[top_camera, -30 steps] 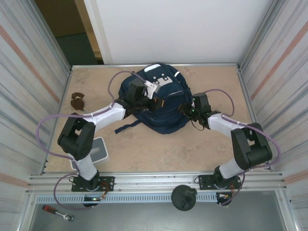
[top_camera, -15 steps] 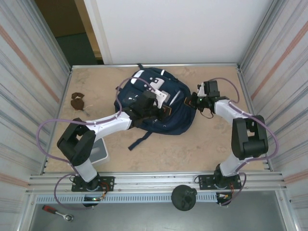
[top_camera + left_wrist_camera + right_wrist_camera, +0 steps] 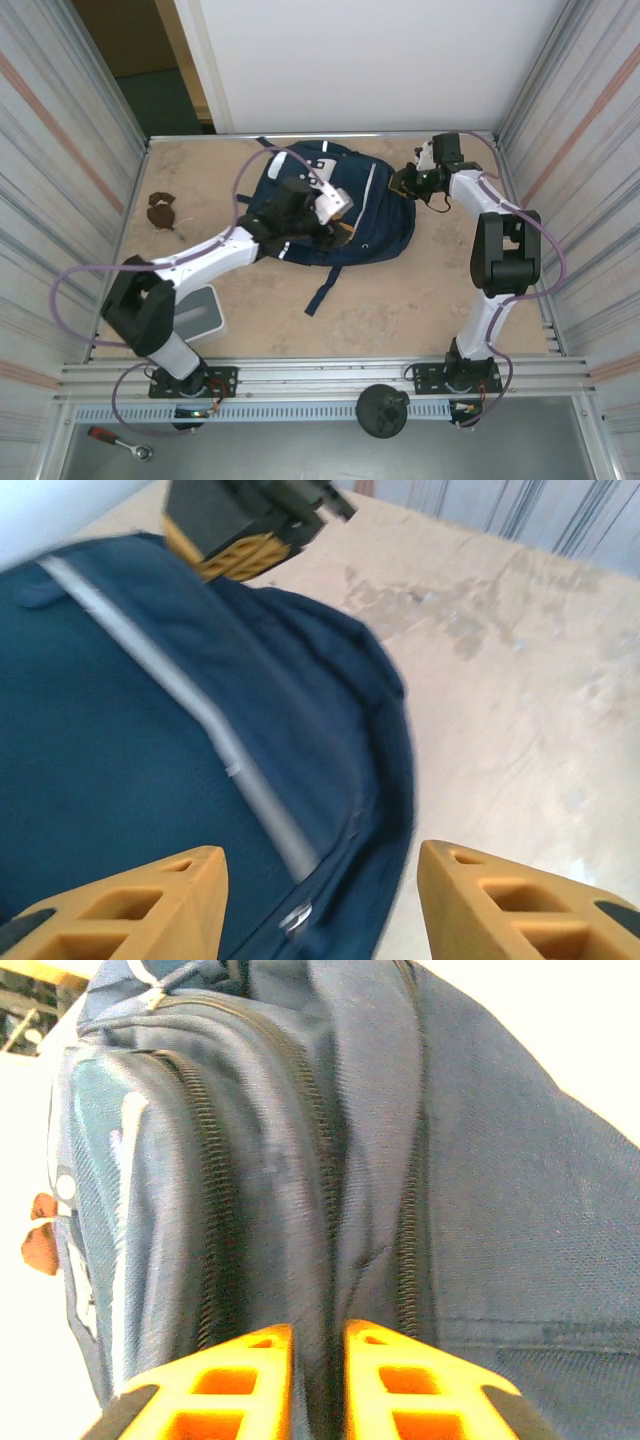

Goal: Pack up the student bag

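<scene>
Left wrist view, left hand (image 3: pixel 320 868) wide over student bag (image 3: pixel 110 740), right hand (image 3: pixel 318 1340) narrow, pinching its fabric.

Student bag (image 3: pixel 375 210) slid toward upper right w/ right gripper (image 3: pixel 405 181); left gripper (image 3: pixel 320 885) jaws now apart; strap (image 3: pixel 326 289) swung to ctr.

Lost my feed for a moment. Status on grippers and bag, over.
Left gripper open over student bag. Right gripper nearly shut at its zippered side, grip unclear. Bag lies on table. Small brown object far left, well apart.
</scene>
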